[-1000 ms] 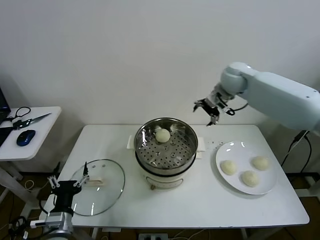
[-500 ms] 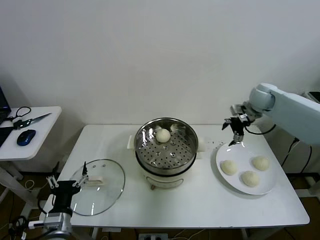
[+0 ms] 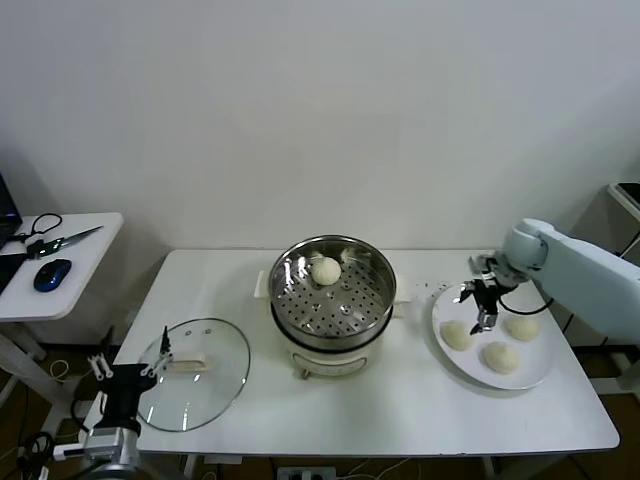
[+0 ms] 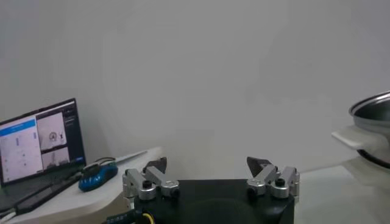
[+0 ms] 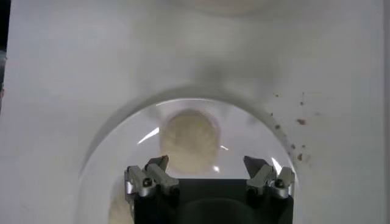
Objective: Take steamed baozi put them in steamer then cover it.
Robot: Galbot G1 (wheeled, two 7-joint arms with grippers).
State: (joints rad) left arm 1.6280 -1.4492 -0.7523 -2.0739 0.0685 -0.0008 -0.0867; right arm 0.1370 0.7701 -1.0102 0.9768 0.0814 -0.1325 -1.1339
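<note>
Just below the right claw (image 3: 485, 318), spread wide and empty over the plate (image 3: 530, 378), sits a baozi (image 5: 189, 135); descending off-centre could dent it, short of the steamer (image 3: 333, 290). Left claw (image 3: 128, 375) idles, released.

The open right claw (image 3: 484, 312) hangs over a round white plate (image 3: 530, 378) bearing three dough buns; the nearest bun (image 3: 457, 335) lies just below-left, the steel steamer pot (image 3: 332, 290) farther left.

Right gripper (image 3: 484, 305) moved down and to the right, pointing down, jaws spread wide. Left gripper (image 3: 125, 374) parked raised, jaws apart.
</note>
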